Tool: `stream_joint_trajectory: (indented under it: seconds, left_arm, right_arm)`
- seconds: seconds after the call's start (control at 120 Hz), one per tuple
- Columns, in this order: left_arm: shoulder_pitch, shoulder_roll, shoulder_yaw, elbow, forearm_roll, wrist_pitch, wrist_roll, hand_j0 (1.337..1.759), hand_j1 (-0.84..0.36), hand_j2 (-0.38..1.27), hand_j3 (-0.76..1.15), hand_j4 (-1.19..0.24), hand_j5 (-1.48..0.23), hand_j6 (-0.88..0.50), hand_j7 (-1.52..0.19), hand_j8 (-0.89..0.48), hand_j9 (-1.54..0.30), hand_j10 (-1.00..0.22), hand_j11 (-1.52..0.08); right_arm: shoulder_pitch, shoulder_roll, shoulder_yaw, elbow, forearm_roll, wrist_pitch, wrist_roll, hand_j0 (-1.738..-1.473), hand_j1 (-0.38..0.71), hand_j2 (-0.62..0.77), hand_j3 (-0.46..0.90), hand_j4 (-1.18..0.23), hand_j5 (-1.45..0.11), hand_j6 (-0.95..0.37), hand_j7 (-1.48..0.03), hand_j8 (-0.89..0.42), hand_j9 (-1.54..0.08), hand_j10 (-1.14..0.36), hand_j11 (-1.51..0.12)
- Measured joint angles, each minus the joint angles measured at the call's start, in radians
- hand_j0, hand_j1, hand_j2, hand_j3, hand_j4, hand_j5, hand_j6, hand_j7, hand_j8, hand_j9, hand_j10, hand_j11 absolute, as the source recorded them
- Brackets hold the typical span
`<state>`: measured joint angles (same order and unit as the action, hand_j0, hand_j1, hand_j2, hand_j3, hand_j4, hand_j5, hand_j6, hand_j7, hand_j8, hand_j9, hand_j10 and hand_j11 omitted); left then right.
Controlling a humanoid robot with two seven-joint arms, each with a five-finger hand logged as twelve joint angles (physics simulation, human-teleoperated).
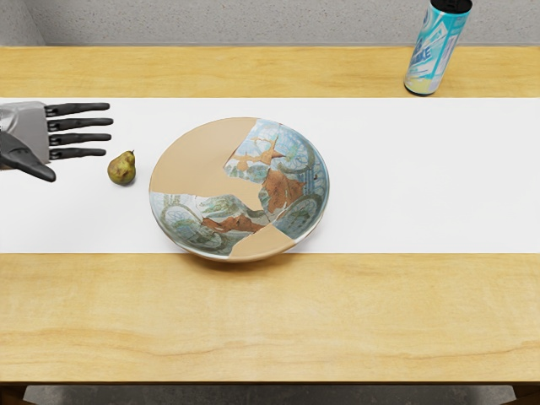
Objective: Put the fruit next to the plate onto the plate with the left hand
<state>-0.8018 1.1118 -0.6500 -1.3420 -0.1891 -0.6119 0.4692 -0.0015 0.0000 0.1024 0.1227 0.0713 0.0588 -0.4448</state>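
Yellow-green pear [121, 168], long axis toward far edge, stem seemingly farthest, beside round patterned plate [187, 150], left hand [51, 135] spread flat, holding nothing

A single head view is given. The table [270, 312] is looked down on at a slant from above its near edge, toward the far edge and the grey wall [253, 21]. It is framed at middling range: the plate [190, 156] is held near centre, the left hand [42, 135] is cropped by the left border, and the can [434, 51] by the top.
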Motion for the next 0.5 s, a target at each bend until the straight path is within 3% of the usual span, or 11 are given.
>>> stream_joint_trajectory:
  seconds: [0.292, 0.383, 0.5]
  left_arm:
    - [-0.037, -0.059, -0.002, -0.017, 0.014, 0.000, 0.001, 1.658, 0.33, 0.00, 0.00, -0.01, -0.02, -0.01, -0.02, -0.01, -0.02, -0.01, -0.02]
    - [-0.080, -0.132, -0.007, -0.015, 0.126, 0.000, 0.001, 1.658, 0.33, 0.00, 0.00, -0.01, -0.02, -0.01, -0.02, -0.01, -0.02, -0.01, -0.02]
    - [-0.100, -0.148, -0.011, -0.014, 0.350, 0.000, 0.001, 1.658, 0.33, 0.00, 0.00, -0.01, -0.02, -0.01, -0.02, -0.01, -0.02, -0.01, -0.02]
  right_arm:
    - [0.006, 0.000, -0.009, 0.000, -0.002, 0.000, 0.000, -1.658, -0.35, 0.00, 0.00, 0.00, 0.00, 0.00, 0.00, 0.00, 0.00, 0.00, 0.00]
    - [0.006, 0.000, -0.010, 0.000, -0.002, -0.001, 0.000, -1.658, -0.35, 0.00, 0.00, 0.00, 0.00, 0.00, 0.00, 0.00, 0.00, 0.00, 0.00]
    - [0.007, 0.000, -0.010, 0.000, -0.002, -0.001, 0.000, -1.658, -0.35, 0.00, 0.00, 0.00, 0.00, 0.00, 0.00, 0.00, 0.00, 0.00, 0.00]
